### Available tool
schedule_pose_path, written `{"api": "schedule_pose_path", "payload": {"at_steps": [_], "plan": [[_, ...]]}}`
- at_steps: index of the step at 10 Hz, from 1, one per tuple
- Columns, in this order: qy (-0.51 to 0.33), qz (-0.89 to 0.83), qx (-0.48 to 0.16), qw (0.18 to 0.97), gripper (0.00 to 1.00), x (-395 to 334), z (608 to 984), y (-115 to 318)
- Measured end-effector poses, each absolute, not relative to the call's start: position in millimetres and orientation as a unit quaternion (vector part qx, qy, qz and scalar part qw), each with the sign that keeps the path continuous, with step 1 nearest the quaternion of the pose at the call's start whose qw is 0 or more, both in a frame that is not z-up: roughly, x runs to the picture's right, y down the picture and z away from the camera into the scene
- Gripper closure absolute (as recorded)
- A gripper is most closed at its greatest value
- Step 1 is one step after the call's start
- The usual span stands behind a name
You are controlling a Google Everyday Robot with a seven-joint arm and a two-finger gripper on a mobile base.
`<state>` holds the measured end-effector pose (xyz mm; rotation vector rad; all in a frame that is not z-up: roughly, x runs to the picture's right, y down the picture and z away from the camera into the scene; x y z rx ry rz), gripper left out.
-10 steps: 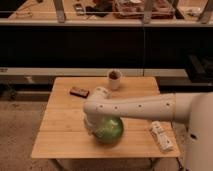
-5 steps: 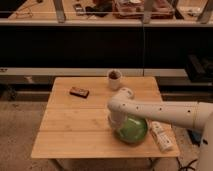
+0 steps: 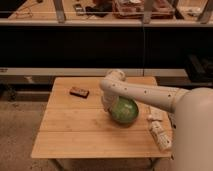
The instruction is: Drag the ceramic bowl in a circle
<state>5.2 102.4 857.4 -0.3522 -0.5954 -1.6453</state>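
Camera view: tool (image 3: 109,106) beside glossy green ceramic bowl (image 3: 124,110)

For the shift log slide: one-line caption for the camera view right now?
Gripper down at the left edge of the ceramic bowl on the wooden table, mid-drag.

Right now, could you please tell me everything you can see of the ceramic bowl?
The ceramic bowl is round, glossy and green, with light glinting off it. It sits on the wooden table, right of centre, about midway between the near and far edges. The gripper meets its left side, and the white arm crosses over its top, hiding part of it.
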Motion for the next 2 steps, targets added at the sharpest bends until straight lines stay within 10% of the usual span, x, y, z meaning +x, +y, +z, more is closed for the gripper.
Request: {"api": "schedule_pose_path", "payload": {"at_steps": [2], "plan": [[-0.259,-0.718,-0.157,0.627,1.00,6.9,857.6,101.1]]}}
